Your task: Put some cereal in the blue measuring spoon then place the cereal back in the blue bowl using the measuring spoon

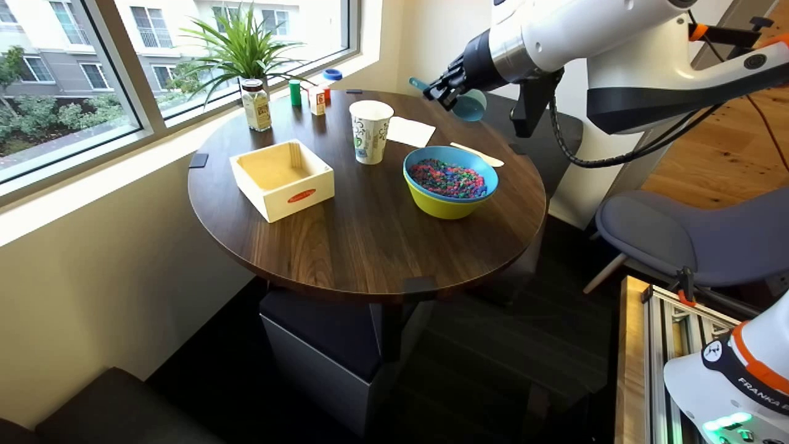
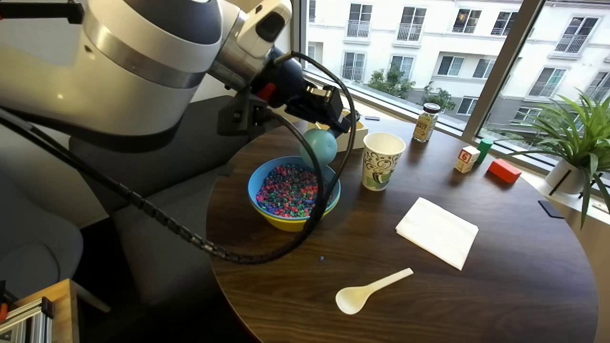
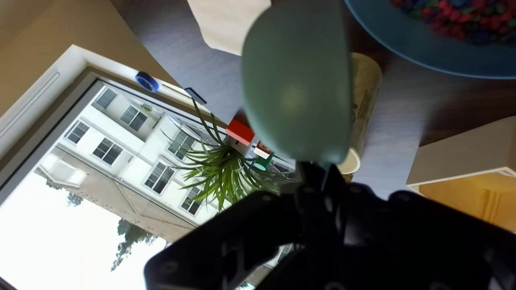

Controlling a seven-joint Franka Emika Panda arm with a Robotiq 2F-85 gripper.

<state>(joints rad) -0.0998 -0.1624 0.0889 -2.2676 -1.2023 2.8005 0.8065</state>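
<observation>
My gripper (image 1: 439,94) is shut on the blue measuring spoon (image 1: 470,106), whose handle pokes out past the fingers. In the wrist view the rounded, teal-looking spoon (image 3: 298,84) fills the upper middle, just beyond the gripper (image 3: 318,173). Its outer side faces the camera in an exterior view (image 2: 320,146); I cannot tell whether anything lies inside. The spoon hangs in the air, higher than the blue bowl (image 1: 453,155) and apart from it. The bowl (image 2: 257,178) stands upright, yellow-green below, with the multicoloured cereal (image 2: 288,190) heaped in it, also visible in both exterior views.
A white paper cup (image 2: 381,159) stands near the bowl, with a wooden tray (image 1: 299,191) farther off. A napkin (image 2: 438,232) and white spoon (image 2: 352,299) lie on the table. A salt jar (image 1: 256,108) and small blocks are by the window. A black cable (image 2: 248,258) loops beside the arm.
</observation>
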